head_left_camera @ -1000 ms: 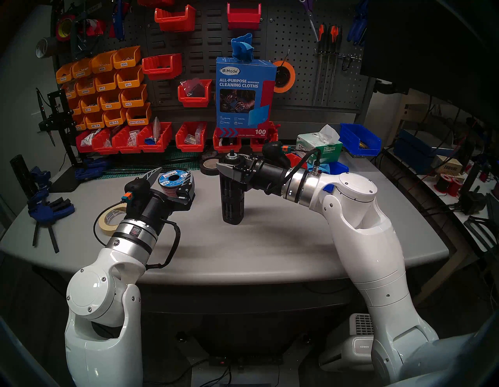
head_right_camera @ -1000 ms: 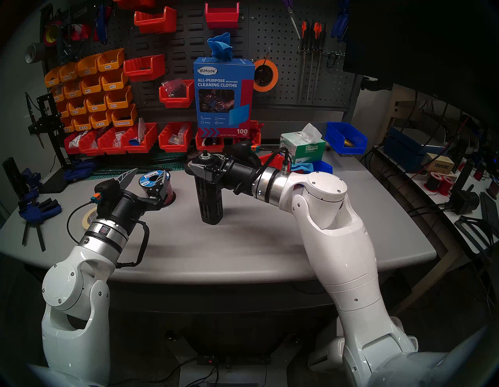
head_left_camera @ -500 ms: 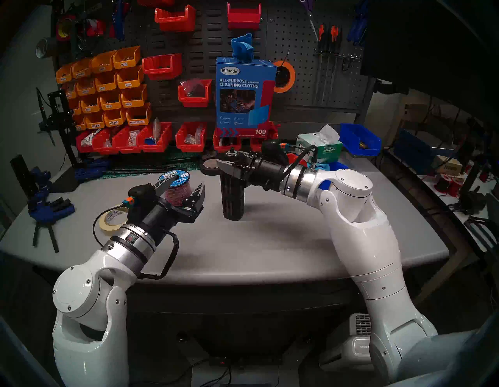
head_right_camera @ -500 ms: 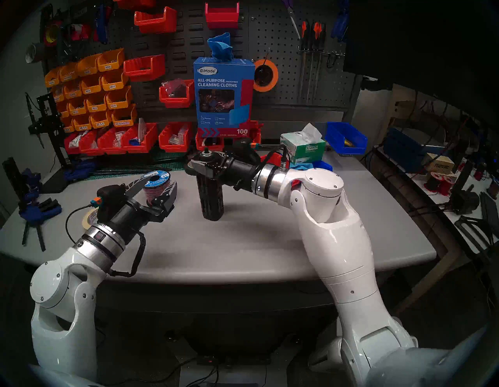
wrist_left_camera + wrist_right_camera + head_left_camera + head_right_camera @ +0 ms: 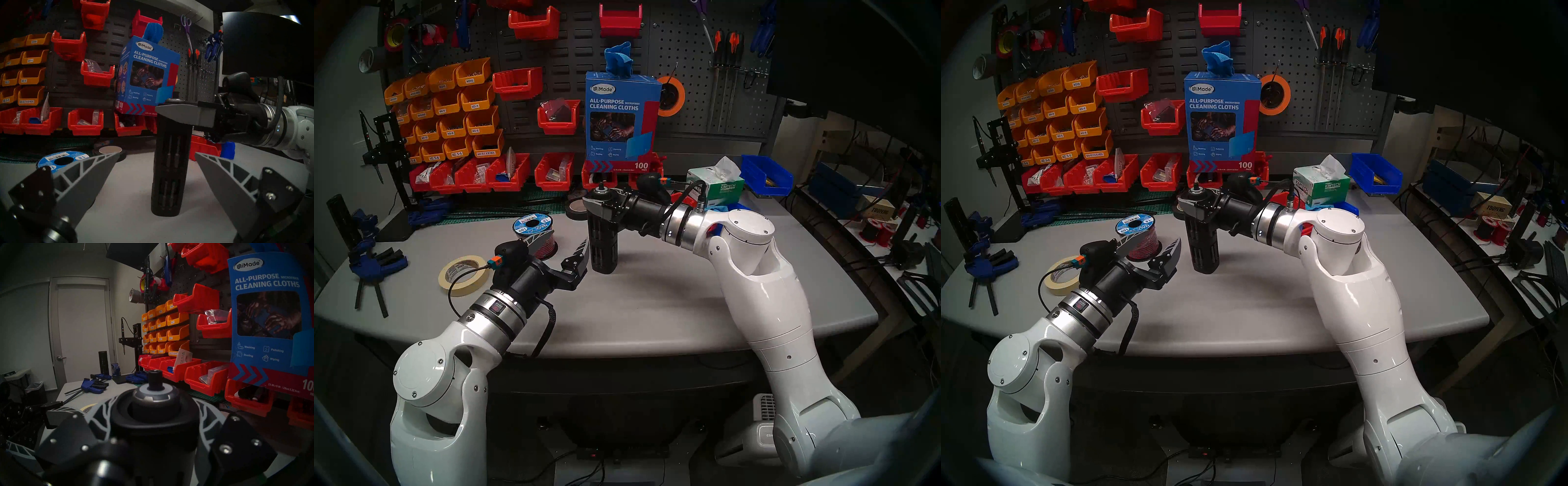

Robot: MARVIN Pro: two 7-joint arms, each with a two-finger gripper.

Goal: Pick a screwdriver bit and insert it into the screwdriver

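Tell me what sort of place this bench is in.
Most likely a workshop or robotics lab. A pegboard behind the table carries orange and red parts bins, some labelled with screw sizes; screwdrivers and scissors hang on it, and blue clamps lie on the table.

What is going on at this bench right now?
The right gripper is clamped around the top of the black screwdriver, which stands upright on the grey table. The left gripper is open and empty, level, facing the screwdriver's slotted side where the silver bits sit. No bit has been pulled yet.
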